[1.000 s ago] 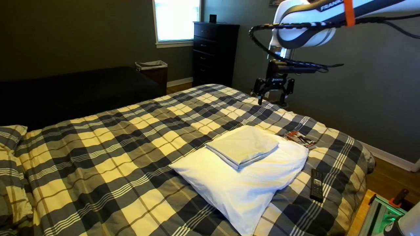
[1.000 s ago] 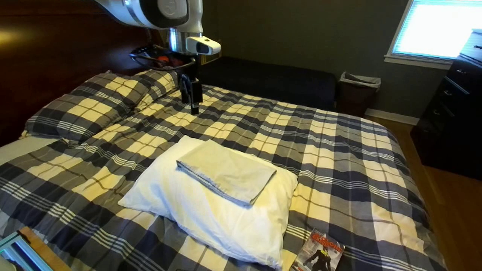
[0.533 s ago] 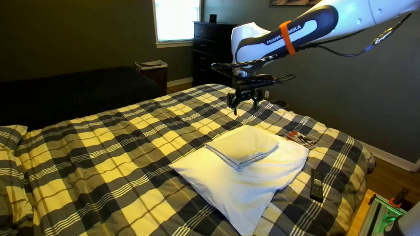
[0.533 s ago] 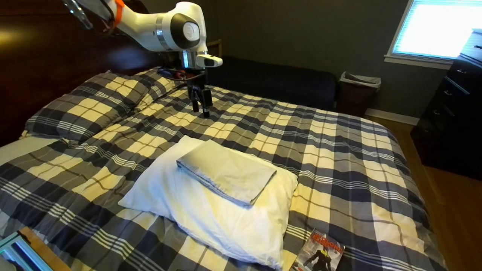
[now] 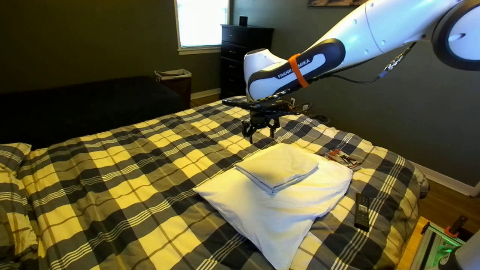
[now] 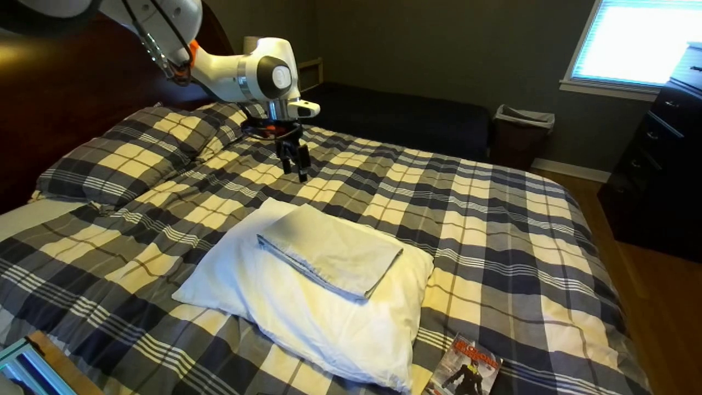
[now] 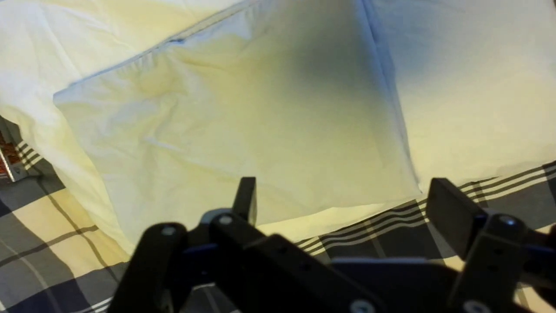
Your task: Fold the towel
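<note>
One plaid-covered bed [image 5: 123, 176] is the table here, its near edge partly cut off in both exterior views. Over it reaches the white Franka Panda arm [image 5: 360, 37], its upper part cut off at the upper right in an exterior view, the forearm sloping down to a wrist that points at the bedding. The fingers [image 7: 246, 200] hang downward, spread wide, above the table and clear of the fabric below. Beyond the table's far foot corner stands a black chest of drawers [image 5: 245, 60], its drawers closed. Past the far edge is a dark hamper [image 6: 518, 144] with a pale liner over the rim; what it holds cannot be made out. A white pillow [image 5: 285, 217] lies flat, nearer the table edge beside a metal frame [image 5: 425, 243] than the opposite edge. On top of the pillow rests the towel [image 6: 334, 249], flat and folded in layers; the wrist view cuts off its upper end, and a shadow darkens part of it. A book [image 6: 466, 367] with red lettering, too blurred to read, lies just beside the pillow toward the table's foot edge. Between the pillow and the frame-side edge lies a black remote control [image 5: 362, 212], its button markings too small to tell.
</note>
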You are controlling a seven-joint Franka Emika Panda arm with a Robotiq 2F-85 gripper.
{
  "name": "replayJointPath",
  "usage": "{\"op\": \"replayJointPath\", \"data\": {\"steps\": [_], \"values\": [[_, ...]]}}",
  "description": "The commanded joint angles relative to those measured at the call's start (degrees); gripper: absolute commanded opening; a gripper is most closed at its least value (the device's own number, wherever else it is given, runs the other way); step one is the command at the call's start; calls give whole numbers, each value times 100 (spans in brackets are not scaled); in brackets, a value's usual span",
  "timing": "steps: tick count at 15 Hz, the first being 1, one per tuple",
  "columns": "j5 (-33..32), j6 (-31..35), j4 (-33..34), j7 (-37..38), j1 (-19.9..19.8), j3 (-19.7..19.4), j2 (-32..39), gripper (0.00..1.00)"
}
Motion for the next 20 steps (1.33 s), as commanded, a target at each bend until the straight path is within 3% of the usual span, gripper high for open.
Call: {"op": "replayJointPath", "data": {"steps": [1,5,13,20], "values": [[71,-9,74,-45,129,-150,92,100],[74,-9,175,-46,137,-169,182,100],[-553,528,951,564,661,-568,1231,100],[-889,561,1911,528,970,-819,2244,100]]}}
